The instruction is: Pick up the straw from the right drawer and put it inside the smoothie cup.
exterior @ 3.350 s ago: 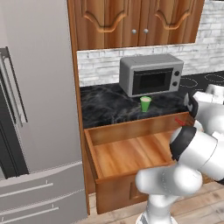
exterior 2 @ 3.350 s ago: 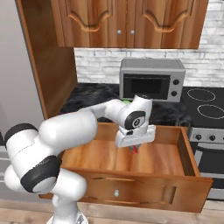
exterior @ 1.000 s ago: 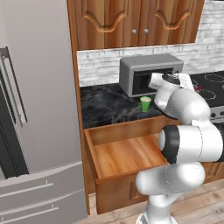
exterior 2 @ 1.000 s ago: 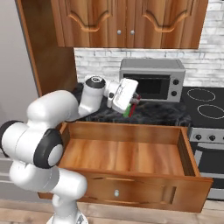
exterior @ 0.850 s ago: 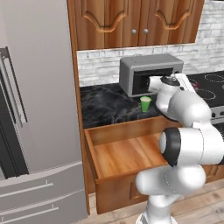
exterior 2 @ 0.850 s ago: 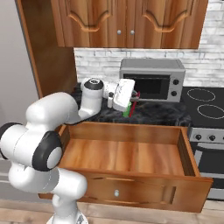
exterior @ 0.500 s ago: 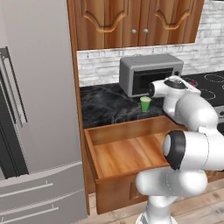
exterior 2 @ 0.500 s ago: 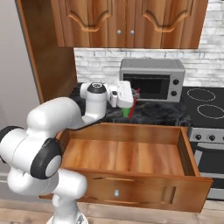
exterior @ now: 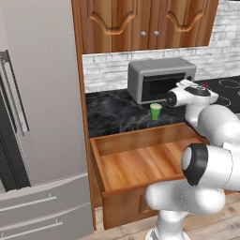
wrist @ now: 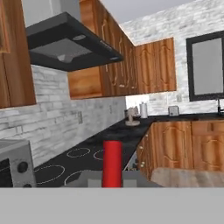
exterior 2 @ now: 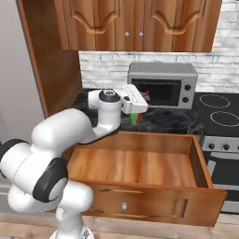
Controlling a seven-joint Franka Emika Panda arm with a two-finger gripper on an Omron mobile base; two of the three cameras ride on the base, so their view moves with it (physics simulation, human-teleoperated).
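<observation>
The hand point(exterior 2: 145, 96) is hanging above the black counter point(exterior: 112, 112), turned on its side and pointing toward the stove side. Its jaws are pinched narrow on the straw point(wrist: 112, 163), which is standing up as a red stick between the fingertips in the hand view, at about 6 o'clock of that picture. In the right base view a small bit of red is peeking out at the hand's far end point(exterior 2: 147, 97), against the dark microwave door. In the left base view a tiny red tip point(exterior: 205, 86) is showing at the hand's outer end.

The smoothie cup point(exterior: 155, 111) is sitting upright on the counter just in front of the microwave, at about 9 o'clock from the hand in the left base view. In the right base view the green cup point(exterior 2: 135, 117) is peeking out below the hand, at about 7 o'clock from it, partly hidden by the white wrist. The straw is being held higher than the cup's rim and is not in the cup yet.

The right drawer point(exterior 2: 140, 168) is standing pulled out below the counter, its wooden floor bare. A stove point(exterior 2: 219, 114) with ring burners is lying to the 3 o'clock side of the microwave, and a grey fridge point(exterior: 33, 117) is standing at 9 o'clock of the drawer in the left base view.
</observation>
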